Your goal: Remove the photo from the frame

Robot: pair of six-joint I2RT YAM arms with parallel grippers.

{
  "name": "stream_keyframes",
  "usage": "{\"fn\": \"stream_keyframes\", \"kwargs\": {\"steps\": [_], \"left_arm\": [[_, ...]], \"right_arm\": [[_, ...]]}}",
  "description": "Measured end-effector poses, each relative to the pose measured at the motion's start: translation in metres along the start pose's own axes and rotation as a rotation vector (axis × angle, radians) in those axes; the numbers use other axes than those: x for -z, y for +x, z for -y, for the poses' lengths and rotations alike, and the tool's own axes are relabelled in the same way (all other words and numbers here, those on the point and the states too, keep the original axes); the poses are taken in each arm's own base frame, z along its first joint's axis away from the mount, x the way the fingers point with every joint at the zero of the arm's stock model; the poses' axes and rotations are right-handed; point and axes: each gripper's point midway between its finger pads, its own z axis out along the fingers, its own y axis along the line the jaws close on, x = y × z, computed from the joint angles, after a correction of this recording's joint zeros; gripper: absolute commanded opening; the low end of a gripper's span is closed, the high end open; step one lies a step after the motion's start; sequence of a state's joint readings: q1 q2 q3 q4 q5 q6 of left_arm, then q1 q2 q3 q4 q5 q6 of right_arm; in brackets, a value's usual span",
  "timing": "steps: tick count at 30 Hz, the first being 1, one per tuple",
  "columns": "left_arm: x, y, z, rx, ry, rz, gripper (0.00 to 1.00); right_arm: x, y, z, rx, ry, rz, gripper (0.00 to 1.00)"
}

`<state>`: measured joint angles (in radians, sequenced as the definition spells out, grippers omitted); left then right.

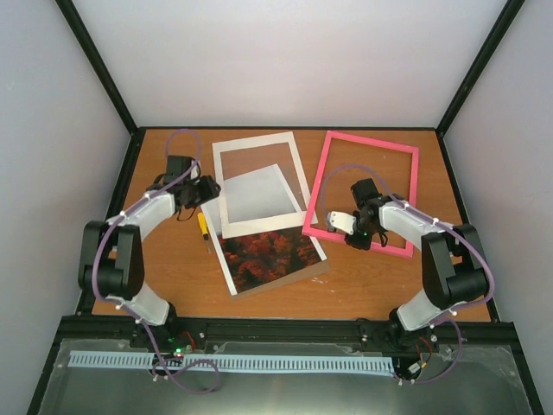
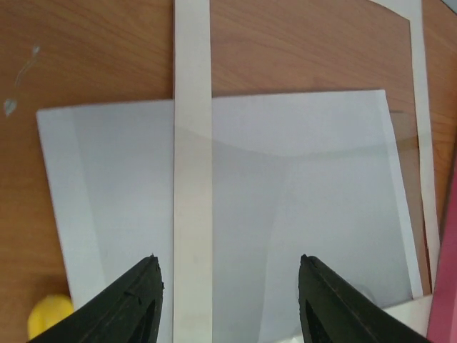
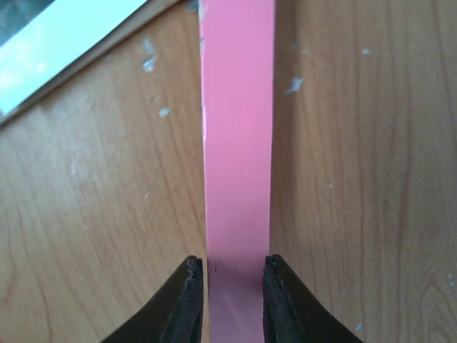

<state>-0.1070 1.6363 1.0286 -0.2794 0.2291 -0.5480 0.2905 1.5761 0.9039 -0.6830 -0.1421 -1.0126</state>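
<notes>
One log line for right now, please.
left gripper open over mat | right gripper shut on frame rail | photo out, partly under mat | frame empty

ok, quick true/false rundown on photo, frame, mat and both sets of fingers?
1. The frame is empty, with table wood showing through it. True.
2. The right fingers are closed on the white mat. False: they clamp a bar of the pink frame.
3. The left fingers stand open above a strip of the mat. True.
4. The photo sits inside the frame. False: it lies on the table left of the frame, its upper part under the mat.
5. The yellow screwdriver lies right of the frame. False: it lies left of the photo, near the left fingers.
</notes>
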Motion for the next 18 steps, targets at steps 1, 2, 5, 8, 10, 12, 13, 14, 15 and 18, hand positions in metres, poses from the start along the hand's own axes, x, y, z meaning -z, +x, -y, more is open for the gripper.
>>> {"fn": "stream_keyframes", "kwargs": {"steps": [1, 2, 5, 8, 10, 12, 13, 14, 15, 18], "left_arm": [[0.006, 0.004, 0.0, 0.003, 0.008, 0.007, 0.53], [0.011, 0.01, -0.001, 0.006, 0.014, 0.011, 0.53], [0.021, 0.034, -0.005, 0.014, 0.028, -0.006, 0.52], [0.028, 0.054, -0.008, 0.022, 0.042, -0.029, 0.52], [0.033, 0.062, -0.006, 0.022, 0.063, -0.038, 0.52], [0.038, 0.068, -0.002, 0.015, 0.084, -0.043, 0.53], [0.041, 0.07, -0.001, 0.013, 0.092, -0.045, 0.53], [0.043, 0.074, 0.001, 0.012, 0.1, -0.048, 0.53], [0.046, 0.078, 0.001, 0.011, 0.105, -0.05, 0.54], [0.054, 0.09, -0.003, 0.015, 0.106, -0.065, 0.56]], "right_arm": [[0.0, 0.002, -0.001, 0.014, -0.002, -0.007, 0.19], [0.001, 0.004, -0.003, 0.027, 0.002, -0.014, 0.17], [0.006, 0.016, -0.013, 0.065, 0.009, -0.048, 0.12], [0.012, 0.032, -0.026, 0.097, 0.012, -0.091, 0.12], [0.018, 0.045, -0.037, 0.119, 0.009, -0.126, 0.12], [0.025, 0.058, -0.046, 0.14, 0.006, -0.164, 0.12], [0.028, 0.063, -0.049, 0.149, 0.009, -0.179, 0.12], [0.031, 0.069, -0.051, 0.159, 0.013, -0.197, 0.12], [0.035, 0.075, -0.053, 0.17, 0.018, -0.216, 0.12], [0.045, 0.086, -0.056, 0.2, 0.034, -0.255, 0.25]]}}
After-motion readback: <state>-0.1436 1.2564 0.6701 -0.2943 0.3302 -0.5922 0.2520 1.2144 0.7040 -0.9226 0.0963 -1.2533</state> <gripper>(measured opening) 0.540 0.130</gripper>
